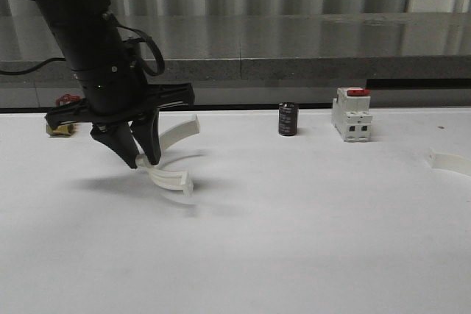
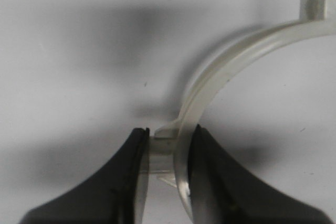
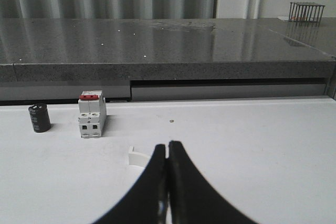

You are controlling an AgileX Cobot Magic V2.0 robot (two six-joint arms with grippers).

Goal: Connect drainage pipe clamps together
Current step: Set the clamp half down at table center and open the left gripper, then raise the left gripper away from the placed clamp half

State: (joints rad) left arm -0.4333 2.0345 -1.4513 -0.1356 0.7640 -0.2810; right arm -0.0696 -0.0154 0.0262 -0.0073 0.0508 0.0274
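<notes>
White table (image 1: 309, 255) bears two clamp halves: one (image 1: 168, 174) pinched at its outer middle tab by the left gripper (image 1: 141, 158), lifted at front left — the other (image 1: 450, 161) lying far right. Right gripper (image 3: 167, 153): jaws shut, empty. Risk: a thin tab grip may pivot or slip. One black cylinder (image 1: 288, 119), one switch (image 1: 351, 114).

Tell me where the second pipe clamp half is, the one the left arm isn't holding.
In the front view the loose clamp half lies on the white table at the far right edge, right of the red-topped switch, well away from the left gripper.
</notes>
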